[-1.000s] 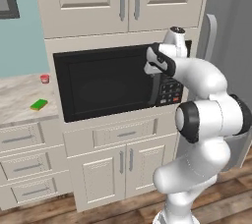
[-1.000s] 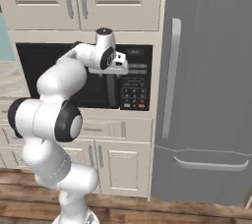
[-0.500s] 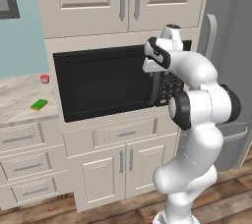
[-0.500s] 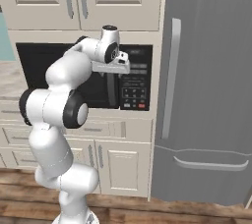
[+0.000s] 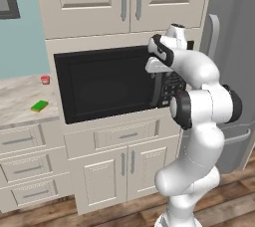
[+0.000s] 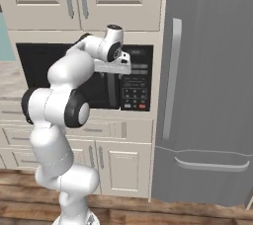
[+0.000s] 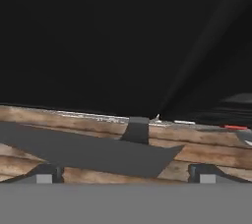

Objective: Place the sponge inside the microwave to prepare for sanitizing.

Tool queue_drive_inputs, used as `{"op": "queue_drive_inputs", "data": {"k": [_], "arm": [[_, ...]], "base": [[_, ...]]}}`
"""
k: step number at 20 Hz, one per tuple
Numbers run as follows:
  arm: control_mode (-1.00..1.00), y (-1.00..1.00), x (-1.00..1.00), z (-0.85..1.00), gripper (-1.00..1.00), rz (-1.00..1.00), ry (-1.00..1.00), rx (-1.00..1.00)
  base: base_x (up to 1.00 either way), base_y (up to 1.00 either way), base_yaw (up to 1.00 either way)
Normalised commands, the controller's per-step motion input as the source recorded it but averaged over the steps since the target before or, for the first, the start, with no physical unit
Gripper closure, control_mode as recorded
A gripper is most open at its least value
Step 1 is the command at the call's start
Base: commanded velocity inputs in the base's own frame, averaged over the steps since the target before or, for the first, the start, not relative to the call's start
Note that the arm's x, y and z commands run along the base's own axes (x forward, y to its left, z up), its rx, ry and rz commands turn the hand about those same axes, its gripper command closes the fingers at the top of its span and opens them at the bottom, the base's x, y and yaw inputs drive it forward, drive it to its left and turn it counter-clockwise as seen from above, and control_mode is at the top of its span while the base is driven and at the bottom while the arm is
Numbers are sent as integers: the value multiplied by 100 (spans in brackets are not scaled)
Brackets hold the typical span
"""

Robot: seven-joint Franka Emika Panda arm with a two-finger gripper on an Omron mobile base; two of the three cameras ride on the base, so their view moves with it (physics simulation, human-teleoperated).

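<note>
Green sponge (image 5: 39,105) is lying untouched on the counter (image 5: 15,102) left of the microwave (image 5: 109,82), near a red cup (image 5: 45,79). Microwave door is sitting closed, so opening, pickup and placing all appear to be remaining. Gripper (image 5: 157,64) is hovering at the door handle, well apart from the sponge, fingers (image 7: 47,173) spread wide, grasping nothing.
</note>
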Motion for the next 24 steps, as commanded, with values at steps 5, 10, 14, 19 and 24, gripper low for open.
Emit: {"op": "queue_drive_inputs", "data": {"k": [5,10,14,19,24], "arm": [[-100,0,-2,-85,-100,5,-33,-2],[-100,0,-1,-28,-100,1,-34,-2],[-100,0,0,-43,-100,0,-14,0],[-100,0,5,-34,-100,0,-10,0],[-100,0,32,-18,-100,0,-10,0]], "base": [[0,0,0],[0,0,0],[0,0,0],[0,0,0],[0,0,0]]}}
